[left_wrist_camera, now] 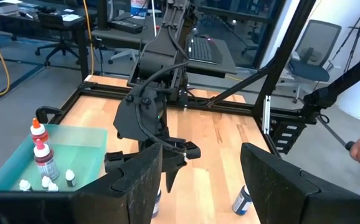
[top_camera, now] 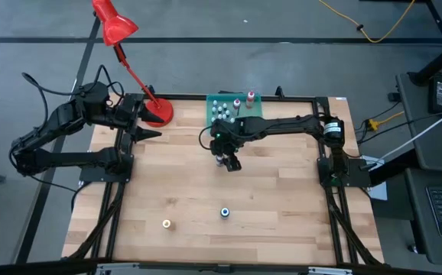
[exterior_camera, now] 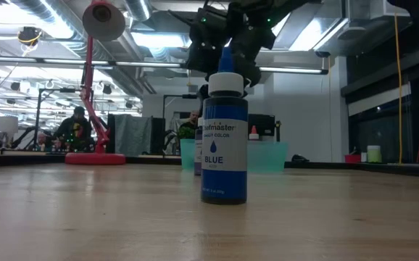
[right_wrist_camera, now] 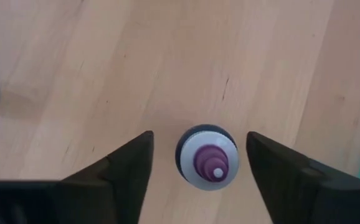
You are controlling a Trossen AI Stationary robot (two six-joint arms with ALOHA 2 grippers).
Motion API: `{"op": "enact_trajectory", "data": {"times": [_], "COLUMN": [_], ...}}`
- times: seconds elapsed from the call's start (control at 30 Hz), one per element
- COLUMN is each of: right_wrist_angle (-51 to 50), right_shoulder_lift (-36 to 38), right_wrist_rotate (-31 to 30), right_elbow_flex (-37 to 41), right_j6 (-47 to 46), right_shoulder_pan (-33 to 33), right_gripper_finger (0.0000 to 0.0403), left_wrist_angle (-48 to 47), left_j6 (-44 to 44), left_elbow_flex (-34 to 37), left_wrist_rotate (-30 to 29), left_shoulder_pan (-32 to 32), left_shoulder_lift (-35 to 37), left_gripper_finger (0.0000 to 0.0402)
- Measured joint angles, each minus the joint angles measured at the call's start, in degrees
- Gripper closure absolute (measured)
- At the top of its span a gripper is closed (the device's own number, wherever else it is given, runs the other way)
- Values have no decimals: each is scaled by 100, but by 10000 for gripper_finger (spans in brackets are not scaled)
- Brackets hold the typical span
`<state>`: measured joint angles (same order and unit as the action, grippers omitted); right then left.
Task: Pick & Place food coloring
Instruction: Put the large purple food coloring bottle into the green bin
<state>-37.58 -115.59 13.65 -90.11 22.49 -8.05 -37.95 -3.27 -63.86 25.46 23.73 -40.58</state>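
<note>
Two arms work over the tabletop [top_camera: 206, 191]. The right end effector [right_wrist_camera: 198, 163] hangs over the middle of the board with its fingers [right_wrist_camera: 121, 168] apart, straddling one purple-tipped food coloring bottle [right_wrist_camera: 207, 158] that stands upright between them; no finger touches it. In the high view this bottle is partly hidden under the end effector.

The left end effector [left_wrist_camera: 198, 180] waits at the left edge near the red desk lamp [top_camera: 129, 69], fingers apart and empty.

Two more bottles stand loose nearer the front edge: a blue bottle [top_camera: 225, 212], which fills the low view, and a yellow-capped bottle [top_camera: 167, 224] well to its left. The rest sit in the teal tray [top_camera: 253, 110] at the back edge. Two taller bottles with reddish caps [left_wrist_camera: 40, 146] can be counted there, plus several tiny whitish ones [left_wrist_camera: 46, 182], but the exact number is hard to make out, as the left end effector's finger cuts off the tray's near corner.
</note>
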Motion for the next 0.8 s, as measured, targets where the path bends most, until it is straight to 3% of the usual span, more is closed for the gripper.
{"op": "enact_trajectory", "data": {"times": [0.37, 0.6, 0.8], "right_wrist_angle": [-6, -209, -1499], "right_shoulder_lift": [0, 217, 758], "right_wrist_rotate": [-3, -8, -202], "right_elbow_flex": [0, -4, -840], "right_j6": [-79, -117, -103], "right_shoulder_pan": [-3, -7, -7], "right_gripper_finger": [277, 282, 282], "left_wrist_angle": [2, 2, 2], "left_j6": [0, 0, 1], "left_elbow_flex": [0, 0, 0], "left_wrist_rotate": [-3, -5, -7], "left_shoulder_pan": [0, 0, 0], "left_shoulder_lift": [0, 0, 0], "left_gripper_finger": [190, 190, 190]}}
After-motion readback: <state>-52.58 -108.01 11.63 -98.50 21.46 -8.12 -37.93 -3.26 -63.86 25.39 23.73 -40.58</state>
